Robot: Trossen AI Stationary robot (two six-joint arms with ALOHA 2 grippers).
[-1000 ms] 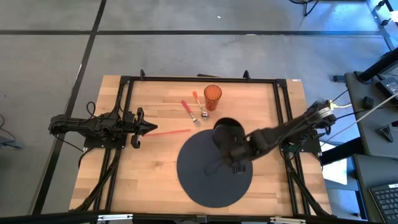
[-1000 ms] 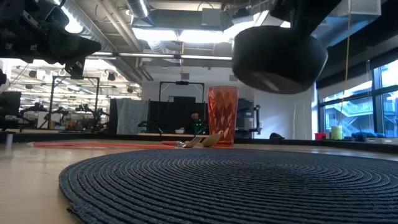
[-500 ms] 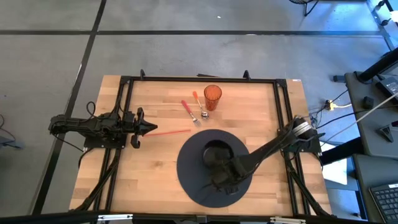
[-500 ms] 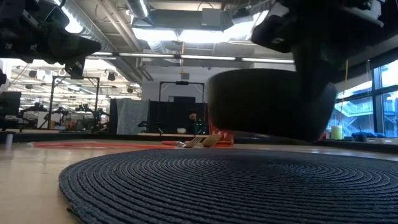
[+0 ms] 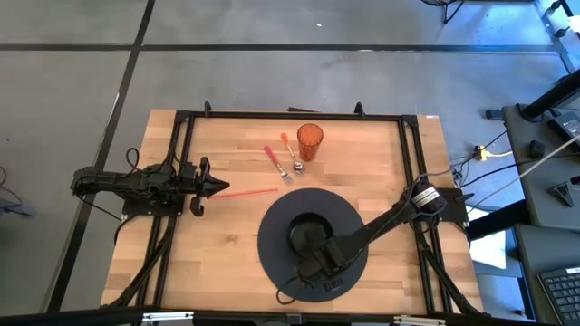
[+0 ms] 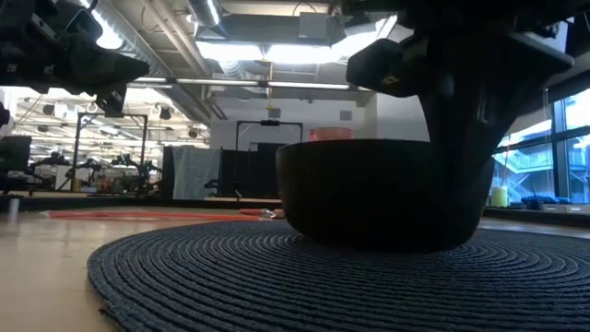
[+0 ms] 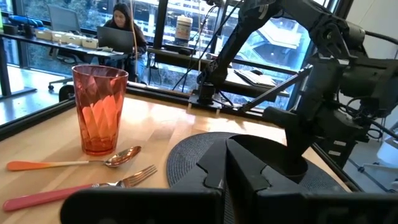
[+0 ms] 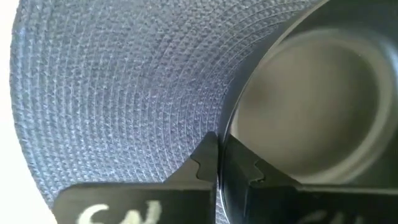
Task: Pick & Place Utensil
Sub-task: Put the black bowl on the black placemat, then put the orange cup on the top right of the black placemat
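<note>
while the right arm reaches across the woven mat, we note its gripper [image 5: 314,265] pinched together on the rim of a dark bowl [image 5: 309,234]; the right wrist view shows one finger [image 8: 205,163] outside the bowl wall and the other inside, the thin rim clamped between them. the bowl sits on the round dark placemat [image 5: 274,221], roughly at its middle, and in the low view its base meets the weave with no gap that we can see.

the left gripper [image 5: 215,186] hangs over the left part of the table, pointing toward the centre, fingers brought together with nothing between them. just beyond its tips lies a thin red utensil [image 5: 248,191] on the wood, its far end just short of the mat's edge; we cannot tell what kind it is.

the other utensils lie on the bare tabletop [image 5: 381,154] behind the mat: a fork [image 5: 276,164] with a pink-red handle and a spoon [image 5: 291,154] with an orange handle, side by side, both angled the same way. the spoon's bowl end is just beside the foot of an orange tumbler [image 5: 310,140], which stands upright. none of these touch the placemat.

in the left wrist view a person [image 7: 122,28] sits at a desk beyond the table.
</note>
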